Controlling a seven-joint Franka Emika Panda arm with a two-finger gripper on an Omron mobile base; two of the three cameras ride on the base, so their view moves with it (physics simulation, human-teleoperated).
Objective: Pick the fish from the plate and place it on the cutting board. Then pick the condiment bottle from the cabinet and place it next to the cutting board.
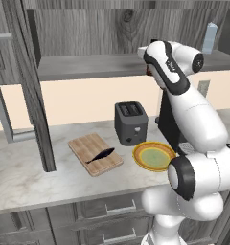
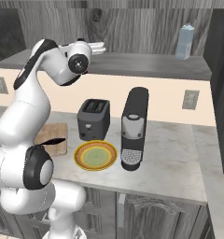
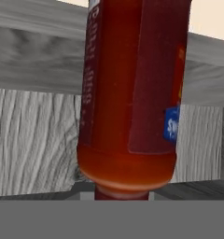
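The dark fish (image 1: 100,155) (image 2: 52,141) lies on the wooden cutting board (image 1: 88,146) (image 2: 58,133), left of the yellow-rimmed plate (image 1: 137,154) (image 2: 78,161), which has nothing on it. My arm reaches up into the open recess of the grey cabinet (image 1: 88,67) (image 2: 146,63). The gripper (image 2: 101,47) sits just above the shelf, and in the left base view the arm's own link hides it. The dark-red condiment bottle (image 3: 128,93) stands very close in the hand view, neck toward the bottom edge, with the gripper shut on it. The fingertips themselves are hidden.
A dark toaster (image 1: 131,123) (image 2: 94,119) and a black coffee machine (image 2: 135,128) stand behind the plate. A tall pale bottle (image 1: 210,37) (image 2: 184,41) stands at the shelf's right end. A grey vertical panel (image 1: 38,105) rises left of the board. Drawers (image 1: 112,208) run below.
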